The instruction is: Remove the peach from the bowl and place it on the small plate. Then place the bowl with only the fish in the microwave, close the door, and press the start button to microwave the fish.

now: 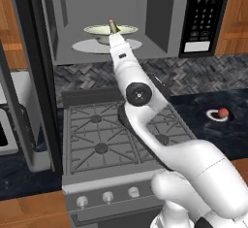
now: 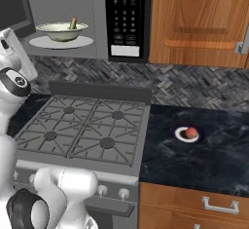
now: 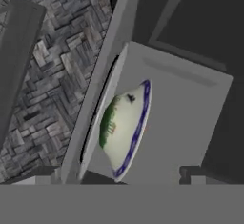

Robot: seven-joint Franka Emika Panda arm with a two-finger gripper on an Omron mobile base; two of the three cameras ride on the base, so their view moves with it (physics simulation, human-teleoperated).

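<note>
Now, at the far left of the left base view you have the door [image 1: 41, 76] swung open, its dark frame running down the frame. Right of it, top centre, the microwave [image 1: 145, 13] stands open with the bowl [image 1: 99, 30] sitting on its grey turntable [image 1: 85, 46], the fish [image 1: 113, 25] poking above the rim. Your gripper [image 3: 121, 178] sits just before the bowl, jaws spread wide, holding nothing. At the right, on the dark counter [image 1: 213, 135], the peach [image 1: 223, 112] rests on the small plate [image 1: 213, 116].
</note>
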